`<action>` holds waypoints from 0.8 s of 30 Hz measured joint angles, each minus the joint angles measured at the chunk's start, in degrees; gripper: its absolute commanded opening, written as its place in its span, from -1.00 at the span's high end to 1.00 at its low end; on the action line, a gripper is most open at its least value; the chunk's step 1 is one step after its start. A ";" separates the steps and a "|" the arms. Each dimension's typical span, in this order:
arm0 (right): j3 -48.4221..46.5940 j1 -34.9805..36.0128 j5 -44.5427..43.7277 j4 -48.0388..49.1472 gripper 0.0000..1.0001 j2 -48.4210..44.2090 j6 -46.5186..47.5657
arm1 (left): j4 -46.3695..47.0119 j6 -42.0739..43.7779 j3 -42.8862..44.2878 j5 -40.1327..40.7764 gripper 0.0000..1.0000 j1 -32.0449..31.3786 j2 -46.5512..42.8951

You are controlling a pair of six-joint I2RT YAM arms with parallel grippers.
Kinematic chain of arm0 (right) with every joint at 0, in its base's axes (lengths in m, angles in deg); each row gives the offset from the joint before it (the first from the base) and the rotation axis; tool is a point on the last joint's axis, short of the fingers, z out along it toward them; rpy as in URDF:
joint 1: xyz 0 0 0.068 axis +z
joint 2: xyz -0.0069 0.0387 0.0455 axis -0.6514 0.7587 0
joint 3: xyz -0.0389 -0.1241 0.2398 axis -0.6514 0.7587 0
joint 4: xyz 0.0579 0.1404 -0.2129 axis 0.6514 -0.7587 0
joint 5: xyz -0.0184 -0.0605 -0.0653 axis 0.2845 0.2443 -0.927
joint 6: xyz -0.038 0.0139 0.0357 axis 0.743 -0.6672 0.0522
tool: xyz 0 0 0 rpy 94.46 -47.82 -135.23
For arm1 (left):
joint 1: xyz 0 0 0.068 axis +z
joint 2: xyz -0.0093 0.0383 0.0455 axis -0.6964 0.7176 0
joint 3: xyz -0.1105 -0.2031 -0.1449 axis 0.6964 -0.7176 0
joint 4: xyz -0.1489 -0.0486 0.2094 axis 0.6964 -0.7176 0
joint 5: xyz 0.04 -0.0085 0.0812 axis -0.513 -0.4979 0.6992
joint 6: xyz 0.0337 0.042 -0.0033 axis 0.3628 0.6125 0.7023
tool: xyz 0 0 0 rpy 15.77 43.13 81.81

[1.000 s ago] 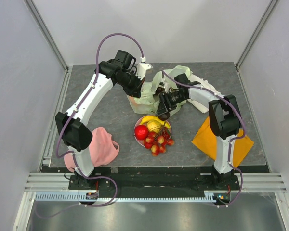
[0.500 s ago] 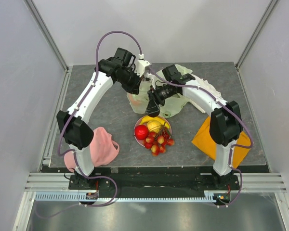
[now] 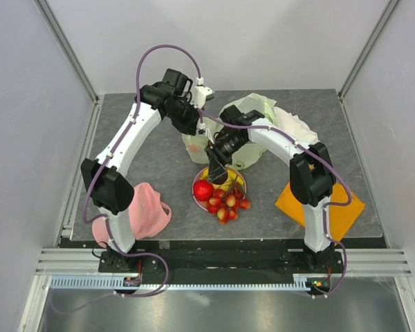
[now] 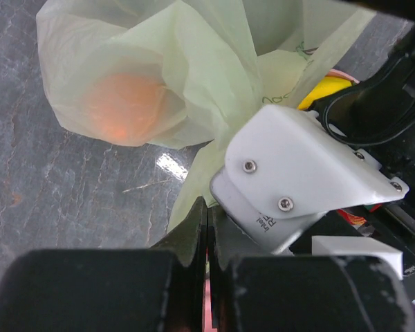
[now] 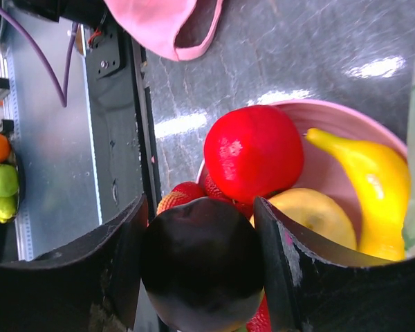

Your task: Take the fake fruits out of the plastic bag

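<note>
We show one dark plum (image 5: 200, 266) pinched by the right hand (image 3: 215, 168) over one pink plate (image 5: 346, 114). The left hand (image 4: 209, 235) pinches one plastic bag (image 4: 194, 69) containing one orange (image 4: 124, 104).

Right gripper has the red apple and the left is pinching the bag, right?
No. The right gripper holds the dark plum, not the apple; the apple lies on the pink plate, as the right wrist view shows. The left gripper does pinch the bag.
</note>
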 measured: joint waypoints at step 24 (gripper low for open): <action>3.52 4.31 -4.42 -0.15 -0.96 0.22 2.01 | 1.01 0.00 -0.22 -0.20 0.97 0.17 0.00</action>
